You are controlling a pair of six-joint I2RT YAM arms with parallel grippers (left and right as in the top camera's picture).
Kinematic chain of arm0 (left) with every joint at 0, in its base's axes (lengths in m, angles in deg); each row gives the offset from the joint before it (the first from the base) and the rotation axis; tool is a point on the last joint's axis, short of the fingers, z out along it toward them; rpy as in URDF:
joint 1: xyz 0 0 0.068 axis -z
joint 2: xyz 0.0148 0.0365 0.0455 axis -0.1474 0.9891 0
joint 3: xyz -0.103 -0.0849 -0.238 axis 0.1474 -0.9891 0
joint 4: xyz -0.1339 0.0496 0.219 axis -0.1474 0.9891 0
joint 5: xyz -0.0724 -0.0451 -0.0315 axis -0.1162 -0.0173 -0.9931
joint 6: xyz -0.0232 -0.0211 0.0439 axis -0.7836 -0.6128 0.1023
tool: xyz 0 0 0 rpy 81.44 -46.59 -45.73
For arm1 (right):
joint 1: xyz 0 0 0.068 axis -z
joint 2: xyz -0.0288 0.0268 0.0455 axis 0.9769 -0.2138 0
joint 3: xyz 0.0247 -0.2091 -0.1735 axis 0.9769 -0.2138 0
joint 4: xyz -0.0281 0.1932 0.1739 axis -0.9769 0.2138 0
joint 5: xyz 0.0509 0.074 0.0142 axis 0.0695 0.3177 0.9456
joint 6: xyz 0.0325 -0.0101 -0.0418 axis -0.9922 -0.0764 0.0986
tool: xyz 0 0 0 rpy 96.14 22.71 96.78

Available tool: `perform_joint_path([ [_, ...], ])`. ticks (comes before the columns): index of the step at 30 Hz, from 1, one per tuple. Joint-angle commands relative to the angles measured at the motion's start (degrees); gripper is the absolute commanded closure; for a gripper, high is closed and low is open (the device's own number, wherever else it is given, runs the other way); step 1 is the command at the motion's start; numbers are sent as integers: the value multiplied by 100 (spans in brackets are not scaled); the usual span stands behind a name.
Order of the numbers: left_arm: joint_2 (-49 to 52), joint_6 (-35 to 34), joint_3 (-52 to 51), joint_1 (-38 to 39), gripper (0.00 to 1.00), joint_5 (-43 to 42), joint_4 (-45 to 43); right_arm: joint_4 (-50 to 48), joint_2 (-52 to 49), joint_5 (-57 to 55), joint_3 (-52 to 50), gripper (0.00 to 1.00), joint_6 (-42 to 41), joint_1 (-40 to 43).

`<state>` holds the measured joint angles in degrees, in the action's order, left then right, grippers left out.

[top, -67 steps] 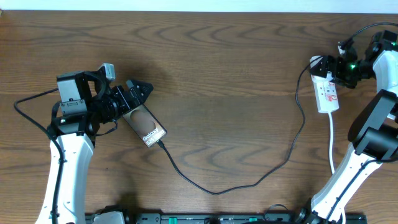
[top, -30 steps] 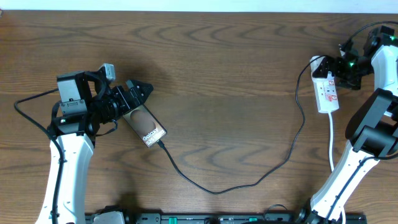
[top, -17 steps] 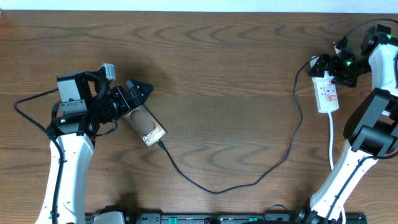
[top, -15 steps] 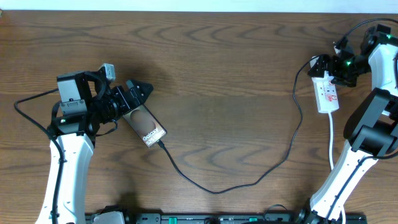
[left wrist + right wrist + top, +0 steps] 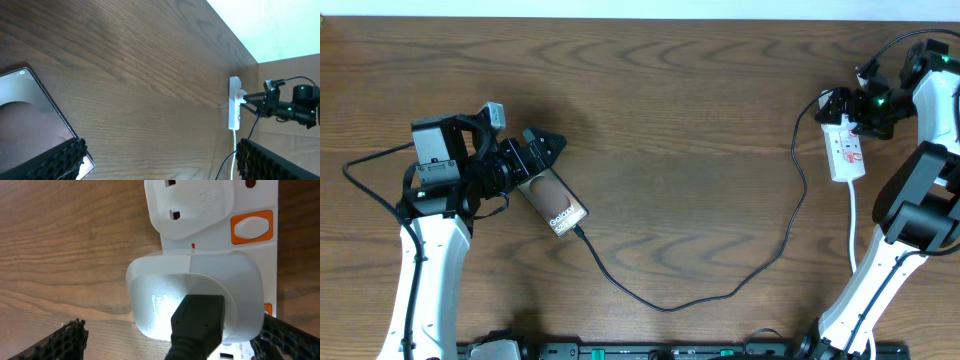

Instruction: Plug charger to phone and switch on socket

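Both my claws are released, nothing grasped

Left claw (image 5: 542, 160), left-middle of the overhead frame: fingers spread wide, hanging over the upper end of the phone (image 5: 554, 203). Phone lies flat on the desk (image 5: 670, 120), slanted, white lettering near its lower-right end. In the left wrist view the phone (image 5: 30, 125) fills the lower-left corner, its edge running under one finger (image 5: 65, 160); contact there I can't tell. The other finger is far off at lower right, so the left claw (image 5: 160, 150) is plainly not clenched on it

Charger (image 5: 670, 308): thin black cable. Its tip meets the phone's lower-right end, whether fully seated I can't tell. From there it sags to lower centre of the frame, then climbs up the right side to the top of the socket (image 5: 847, 150)

Socket: white strip, upper right of the overhead frame, long axis roughly up-down, red markings on its face, white cord (image 5: 853, 230) leaving its lower end. Also small in the left wrist view, right of centre (image 5: 233, 102)

Right claw (image 5: 845, 108) sits at the socket's upper end, fingers wide. Right wrist view: right claw (image 5: 175, 330) straddles a white adapter (image 5: 195, 290) plugged into the socket (image 5: 250, 255), a black connector (image 5: 197, 320) going into it. Fingers stand clear at the lower corners. Orange-rimmed switch (image 5: 252, 226) at upper right; on or off I can't tell
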<state>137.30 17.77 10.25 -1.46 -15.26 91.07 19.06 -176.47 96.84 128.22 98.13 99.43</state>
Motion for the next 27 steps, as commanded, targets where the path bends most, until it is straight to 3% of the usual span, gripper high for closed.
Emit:
perform_joint_path([
  [1,39,122,160,15,2,31,35,-13,-66,632,94,1,50,-160],
  [19,39,166,160,15,2,31,101,-186,-70,605,-149,1,-315,-448],
  [27,39,164,160,15,2,31,98,-186,-68,-426,-83,1,-247,-343],
])
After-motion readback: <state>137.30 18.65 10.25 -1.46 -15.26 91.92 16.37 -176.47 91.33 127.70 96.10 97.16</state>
